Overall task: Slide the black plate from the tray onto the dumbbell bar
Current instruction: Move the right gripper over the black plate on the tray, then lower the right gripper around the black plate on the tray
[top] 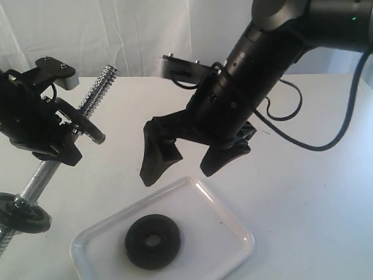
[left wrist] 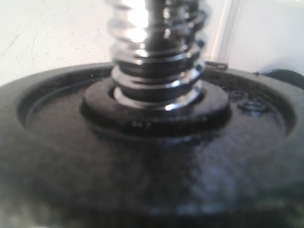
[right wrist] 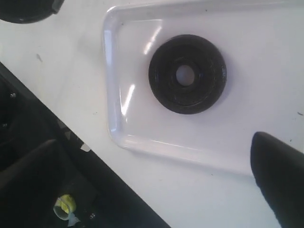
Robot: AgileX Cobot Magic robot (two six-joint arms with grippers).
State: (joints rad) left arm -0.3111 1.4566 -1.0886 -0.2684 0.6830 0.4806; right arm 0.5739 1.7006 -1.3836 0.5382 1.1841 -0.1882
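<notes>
The black plate (top: 152,241) (right wrist: 187,73) lies flat in the white tray (top: 233,221) (right wrist: 110,85) at the front of the table. My right gripper (top: 182,172) (right wrist: 156,190) hangs open a little above the tray's far edge, with nothing between its fingers (right wrist: 280,175). At the left, my left gripper (top: 61,137) is shut on the dumbbell bar (top: 96,93) (left wrist: 154,42), which it holds tilted with the threaded end up. One glossy black disc (top: 87,124) (left wrist: 152,156) sits on the bar right by that gripper and fills the left wrist view, hiding the fingers there.
A second glossy disc (top: 24,213) (right wrist: 23,9) sits low on the bar near the table's left edge. The right arm's cable (top: 309,143) loops over the white table (top: 303,210) at the right. A white curtain (top: 145,29) hangs behind.
</notes>
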